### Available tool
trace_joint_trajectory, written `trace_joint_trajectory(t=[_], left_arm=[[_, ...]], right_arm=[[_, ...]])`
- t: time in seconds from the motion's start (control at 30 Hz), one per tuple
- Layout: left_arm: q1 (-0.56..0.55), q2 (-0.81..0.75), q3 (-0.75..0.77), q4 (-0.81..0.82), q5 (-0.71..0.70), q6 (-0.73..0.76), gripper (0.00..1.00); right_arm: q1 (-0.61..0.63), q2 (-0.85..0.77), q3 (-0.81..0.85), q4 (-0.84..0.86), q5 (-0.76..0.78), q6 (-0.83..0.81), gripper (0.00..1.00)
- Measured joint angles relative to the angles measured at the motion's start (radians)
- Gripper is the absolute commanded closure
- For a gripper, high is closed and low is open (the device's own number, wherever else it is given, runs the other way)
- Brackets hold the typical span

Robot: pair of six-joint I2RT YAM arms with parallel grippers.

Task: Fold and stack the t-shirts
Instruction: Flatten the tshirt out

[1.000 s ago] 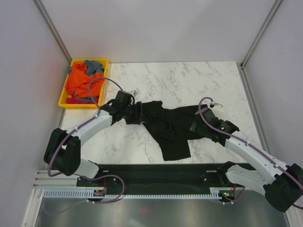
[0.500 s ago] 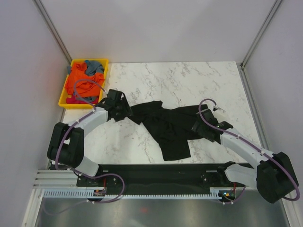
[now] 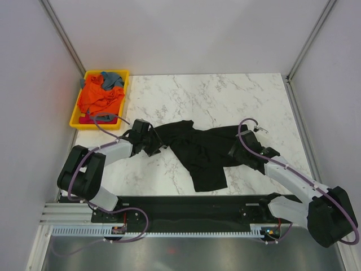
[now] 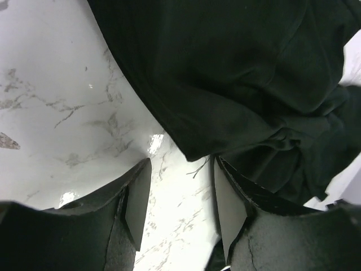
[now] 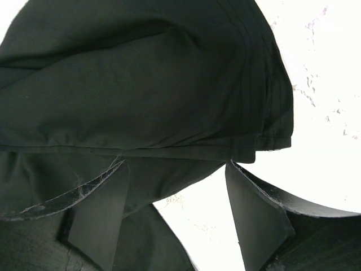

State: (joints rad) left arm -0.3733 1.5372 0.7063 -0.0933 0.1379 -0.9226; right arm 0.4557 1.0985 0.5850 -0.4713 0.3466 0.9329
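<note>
A plain black t-shirt [image 3: 200, 149] lies crumpled across the middle of the marble table [image 3: 225, 96]. My left gripper [image 3: 154, 143] is at its left edge; in the left wrist view [image 4: 179, 195] the jaws are open with bare marble between them, and the shirt's edge [image 4: 225, 84] lies just past the tips. My right gripper [image 3: 234, 150] is at the shirt's right edge; in the right wrist view [image 5: 172, 192] the jaws are open, and the shirt's hem [image 5: 141, 107] lies at the fingertips. Orange [image 3: 98, 96] and grey-blue [image 3: 113, 78] t-shirts lie heaped in the tray.
A yellow plastic tray [image 3: 120, 104] stands at the table's far left corner. White walls with metal corner posts enclose the table. A black strip [image 3: 186, 206] runs along the near edge between the arm bases.
My left gripper swung out toward the tray and came back lower, to the shirt's left edge. My right gripper stayed at the shirt's right edge. The shirt has barely shifted.
</note>
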Motion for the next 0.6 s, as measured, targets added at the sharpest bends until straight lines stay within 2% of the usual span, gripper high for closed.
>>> trace_joint_trajectory(t=[0.2,0.3,0.5,0.53,0.6], left_arm=[[0.0,-0.006,-0.066,0.133,-0.001,-0.159,0.45],[0.0,0.011,-0.076,0.178,0.001,-0.206,0.5],[-0.016,0.041,-0.079,0.202,-0.015,-0.252,0.86],[-0.018,0.041,-0.079,0.191,-0.024,-0.252,0.97],[-0.018,0.037,-0.065,0.15,-0.041,-0.249,0.98]], right_arm=[[-0.001,-0.037,-0.009,0.01,-0.011,-0.016,0.23],[-0.001,-0.057,-0.019,0.012,-0.012,-0.021,0.23],[-0.002,-0.066,-0.028,0.011,-0.019,-0.02,0.22],[-0.004,-0.066,-0.028,0.009,-0.021,-0.019,0.21],[-0.019,-0.064,-0.027,0.005,-0.025,-0.018,0.2]])
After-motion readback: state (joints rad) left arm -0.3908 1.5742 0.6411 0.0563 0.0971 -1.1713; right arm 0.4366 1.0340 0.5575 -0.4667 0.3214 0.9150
